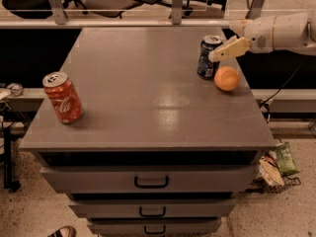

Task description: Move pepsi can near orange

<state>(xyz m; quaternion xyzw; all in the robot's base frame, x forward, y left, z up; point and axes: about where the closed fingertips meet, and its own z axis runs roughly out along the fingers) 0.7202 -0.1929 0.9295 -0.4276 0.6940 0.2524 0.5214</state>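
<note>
The pepsi can (206, 58), dark blue with a silver top, stands upright near the table's far right edge. The orange (227, 78) lies just to its right and a little nearer to me, almost touching it. My gripper (214, 56) reaches in from the right on a white arm (281, 32). One cream finger (228, 49) lies across the can's right side at mid height, above the orange. The other finger is farther back, to the right of the can's top. The gripper looks open and the can rests on the table.
A red Coca-Cola can (63, 98) stands upright near the front left of the grey table (148, 98). Drawers (151, 180) are under the table. Litter (279, 164) lies on the floor at the right. Chairs and a rail (148, 22) are behind.
</note>
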